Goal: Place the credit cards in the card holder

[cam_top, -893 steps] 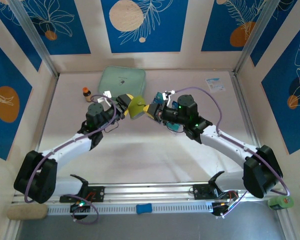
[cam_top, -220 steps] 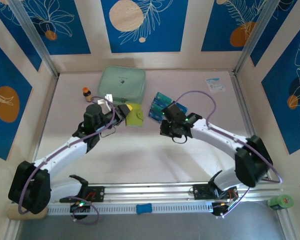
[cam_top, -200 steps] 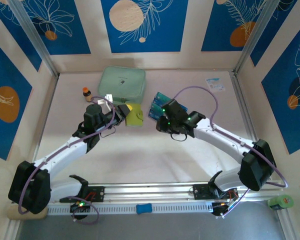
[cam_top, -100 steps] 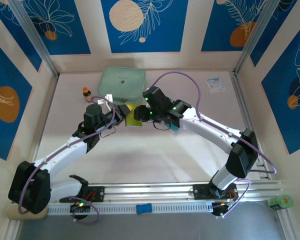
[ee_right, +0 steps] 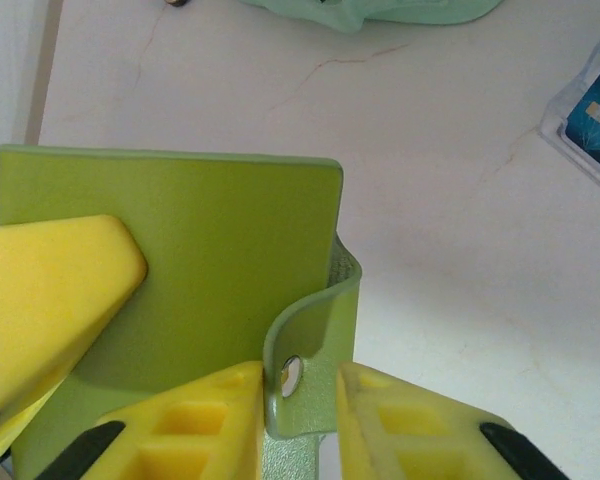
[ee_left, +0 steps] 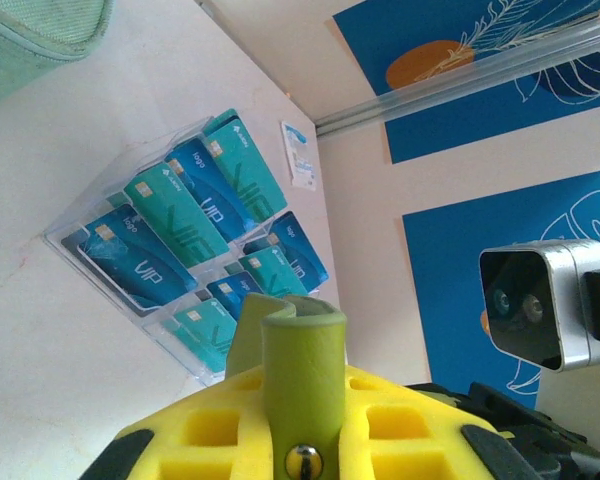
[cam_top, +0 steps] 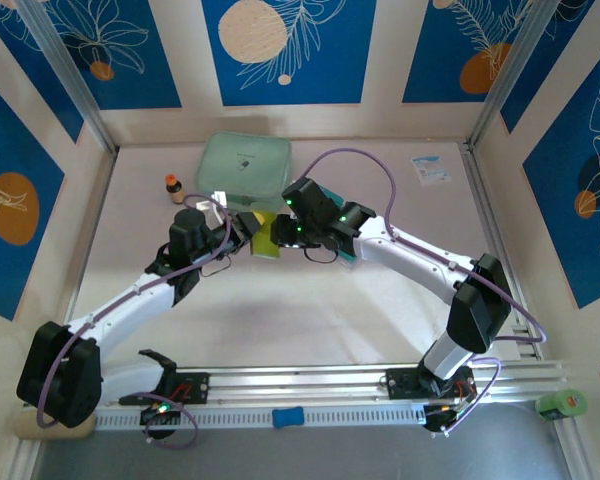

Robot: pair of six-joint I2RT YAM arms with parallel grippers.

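Near the back middle of the table [cam_top: 280, 310], just in front of the mint zip pouch [cam_top: 245, 162], the olive card holder [ee_right: 200, 250] was held from both sides: the left gripper [cam_top: 247, 224] was clamped on its flat face and the right gripper [ee_right: 300, 380] pinched its snap strap [ee_right: 325, 300]. Its far edge and corner stood free. The credit cards [ee_left: 180, 225] lay in a clear tray [ee_left: 65, 237] just beside it, and wide bare tabletop stretched toward the near edge
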